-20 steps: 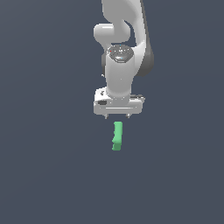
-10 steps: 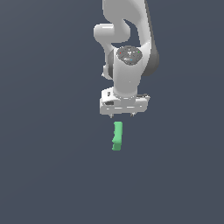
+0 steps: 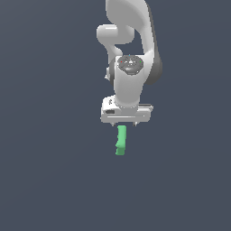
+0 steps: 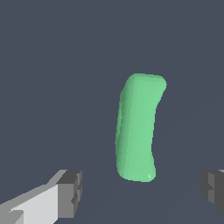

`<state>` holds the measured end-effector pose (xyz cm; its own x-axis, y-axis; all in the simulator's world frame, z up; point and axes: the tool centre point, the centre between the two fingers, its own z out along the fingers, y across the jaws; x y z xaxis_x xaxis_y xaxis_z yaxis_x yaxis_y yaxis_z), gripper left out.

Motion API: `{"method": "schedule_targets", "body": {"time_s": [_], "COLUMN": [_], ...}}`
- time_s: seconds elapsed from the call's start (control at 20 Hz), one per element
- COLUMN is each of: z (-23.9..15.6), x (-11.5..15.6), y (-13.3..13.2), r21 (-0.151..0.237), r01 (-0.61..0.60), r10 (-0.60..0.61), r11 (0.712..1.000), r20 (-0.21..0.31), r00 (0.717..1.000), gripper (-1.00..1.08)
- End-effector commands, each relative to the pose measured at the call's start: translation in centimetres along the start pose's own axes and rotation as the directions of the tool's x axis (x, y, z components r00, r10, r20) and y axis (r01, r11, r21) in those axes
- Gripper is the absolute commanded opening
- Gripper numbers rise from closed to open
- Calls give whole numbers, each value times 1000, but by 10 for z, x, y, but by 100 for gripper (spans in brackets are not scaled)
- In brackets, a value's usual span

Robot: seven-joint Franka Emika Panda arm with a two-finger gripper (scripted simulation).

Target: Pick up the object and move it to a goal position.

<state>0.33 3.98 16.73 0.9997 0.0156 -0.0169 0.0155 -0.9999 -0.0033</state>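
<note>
The object (image 3: 121, 140) is a small bright green elongated block with a slightly curved, stepped outline, lying on the dark grey floor. In the exterior view my white gripper (image 3: 124, 123) hangs right over the block's upper end but does not hide that end. The wrist view shows the object (image 4: 138, 127) whole, lying lengthwise ahead of the gap between the fingers. My gripper (image 4: 142, 192) is open. One grey finger pad (image 4: 71, 193) and the other (image 4: 213, 190) stand far apart, neither touching the block.
A uniform dark grey floor (image 3: 45, 171) surrounds the block on all sides. The white arm (image 3: 131, 54) rises above the hand.
The hand has come down toward the green block over the last second, closing the gap seen between them. The block has not moved.
</note>
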Motion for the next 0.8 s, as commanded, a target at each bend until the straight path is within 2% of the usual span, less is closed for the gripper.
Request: {"method": "schedule_targets", "body": {"time_s": [0.0,0.35,0.75], "z": [7,20,26], "x": [10,27,27], "y": [4,11,12], "r21": [0,-1,-2], "r01": [-36,-102,-105], "r10": [36,102,105], "r11": [999,995,994], "r20": [-5,-16,-16], "r00": [999,995,994], "gripper": [100,100,100]}}
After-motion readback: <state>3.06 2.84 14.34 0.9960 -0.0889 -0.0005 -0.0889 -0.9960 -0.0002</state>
